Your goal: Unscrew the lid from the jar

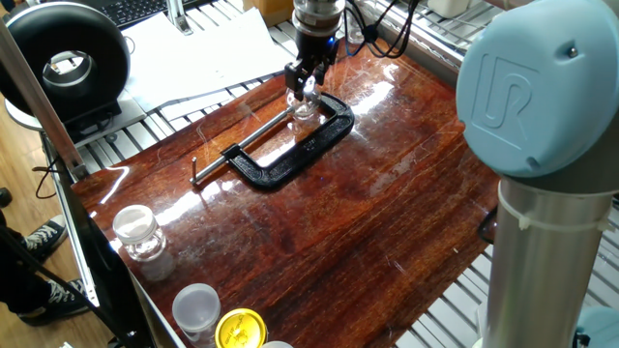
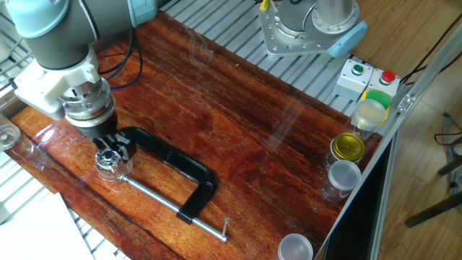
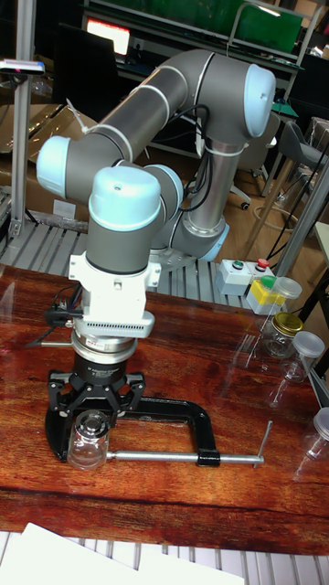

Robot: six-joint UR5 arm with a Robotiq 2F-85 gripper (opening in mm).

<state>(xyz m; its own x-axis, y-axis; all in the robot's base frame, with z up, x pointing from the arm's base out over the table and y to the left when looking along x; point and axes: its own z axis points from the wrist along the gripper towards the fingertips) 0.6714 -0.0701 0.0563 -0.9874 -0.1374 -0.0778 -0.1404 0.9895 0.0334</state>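
The small clear jar (image 3: 89, 445) stands upright, pinched between the jaws of a black C-clamp (image 3: 174, 419) on the wooden table. Its clear lid (image 3: 92, 424) sits on the neck. My gripper (image 3: 94, 417) points straight down over it, and the fingers stand open around the lid. From one side, the gripper (image 1: 307, 85) covers the jar (image 1: 305, 108) at the far end of the clamp (image 1: 290, 155). From the other side, the gripper (image 2: 110, 147) hides most of the lid above the jar (image 2: 112, 166).
A larger clear jar with a bulbous top (image 1: 138, 240), a white translucent cup (image 1: 196, 307) and a yellow lid (image 1: 240, 329) stand at one table edge. More jars (image 2: 345, 160) and a button box (image 2: 368, 76) sit nearby. Paper (image 1: 193, 43) lies behind the clamp.
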